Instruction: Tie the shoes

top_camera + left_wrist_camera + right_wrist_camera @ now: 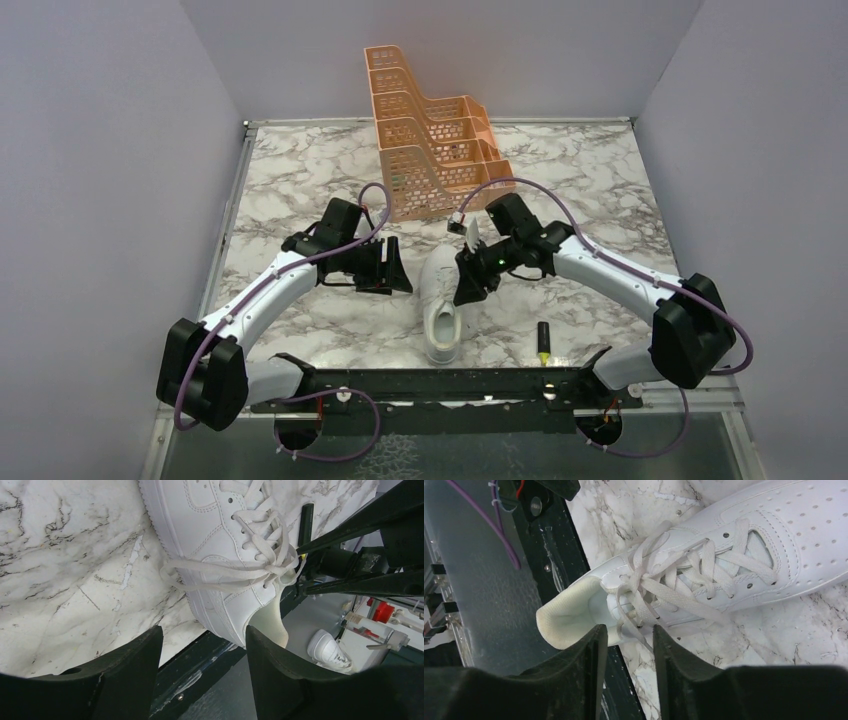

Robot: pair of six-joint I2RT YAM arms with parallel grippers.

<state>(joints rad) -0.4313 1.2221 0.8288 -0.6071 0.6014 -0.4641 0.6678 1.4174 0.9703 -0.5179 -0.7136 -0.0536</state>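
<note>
white sneaker [441, 300], laces [667, 591] between right jaws

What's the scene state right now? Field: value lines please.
sneaker: upright on table, heel toward arm bases
laces: threaded, loose bow, ends loose
left hand: open, empty, left of sneaker
right hand: part open around a lace strand by the heel collar
other: orange rack behind, marker right of heel

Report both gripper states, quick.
Left gripper: open, holding nothing.
Right gripper: jaws partly closed around the laces of the sneaker; whether it grips them cannot be told.
</note>
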